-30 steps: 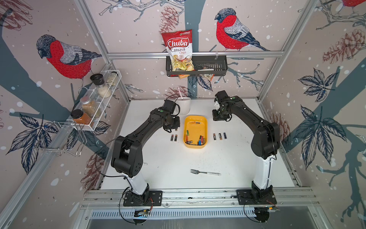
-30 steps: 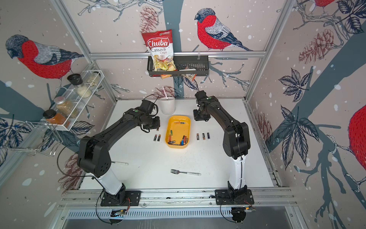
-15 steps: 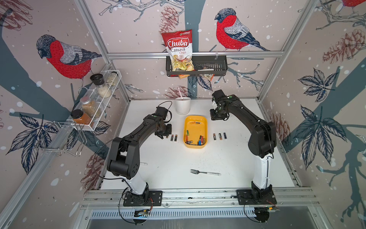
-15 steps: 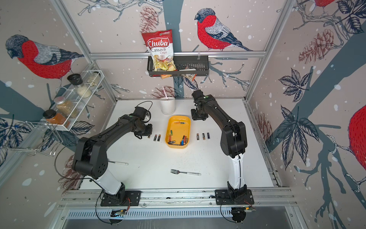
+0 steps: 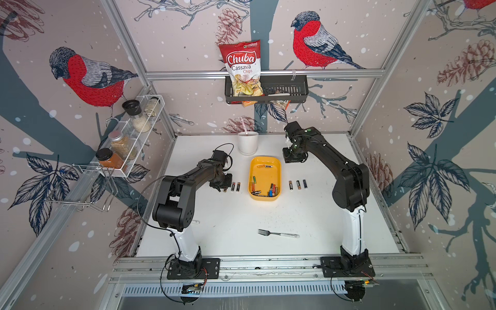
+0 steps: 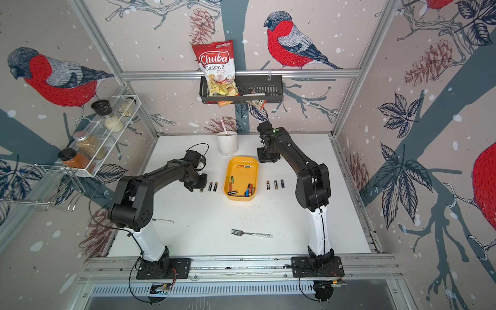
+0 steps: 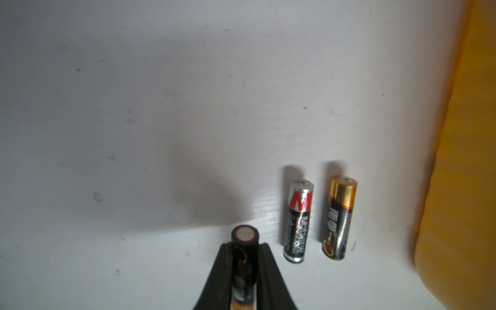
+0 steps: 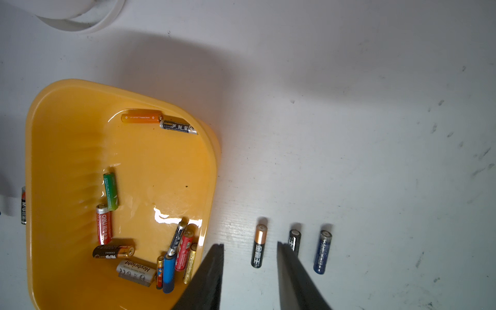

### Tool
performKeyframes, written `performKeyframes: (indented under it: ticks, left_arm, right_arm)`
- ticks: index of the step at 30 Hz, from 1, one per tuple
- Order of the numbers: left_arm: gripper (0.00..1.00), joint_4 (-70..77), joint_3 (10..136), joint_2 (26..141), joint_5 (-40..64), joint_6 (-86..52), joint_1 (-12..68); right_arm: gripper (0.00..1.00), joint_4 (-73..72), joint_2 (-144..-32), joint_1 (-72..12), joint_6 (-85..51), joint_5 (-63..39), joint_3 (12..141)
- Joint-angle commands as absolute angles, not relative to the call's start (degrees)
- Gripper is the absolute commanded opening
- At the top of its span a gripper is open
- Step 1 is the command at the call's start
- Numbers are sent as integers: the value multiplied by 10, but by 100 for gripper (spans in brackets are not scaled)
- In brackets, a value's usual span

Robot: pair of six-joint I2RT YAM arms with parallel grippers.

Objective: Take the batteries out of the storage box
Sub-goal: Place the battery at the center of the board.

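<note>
Left hand (image 5: 225,185) carries one battery (image 7: 244,236) beside the box (image 5: 265,175); right hand (image 8: 250,244) is empty.
On the white bench (image 5: 241,228) the yellow box stands in the middle, with many batteries (image 8: 104,224) inside. The left hand is clenched on a black battery, low over the bench, just beside a pair (image 7: 298,220) lying left of the box. The right hand hangs released near the far right corner of the box; a row of three (image 8: 323,251) lies right of the box.
</note>
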State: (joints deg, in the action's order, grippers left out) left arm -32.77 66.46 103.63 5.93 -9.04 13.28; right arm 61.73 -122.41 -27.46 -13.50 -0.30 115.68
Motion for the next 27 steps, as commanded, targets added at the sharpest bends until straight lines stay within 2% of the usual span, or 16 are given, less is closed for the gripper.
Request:
performKeyframes:
  ticks: [1,27]
  left_arm:
    - [10,-314,671,1043,64,-83,130]
    - [12,-301,675,1067,81,-93,129]
  right_arm:
    - [39,634,-1233,-276,-141,5,1169]
    - [40,642,-1237,-276,-136,8,1179]
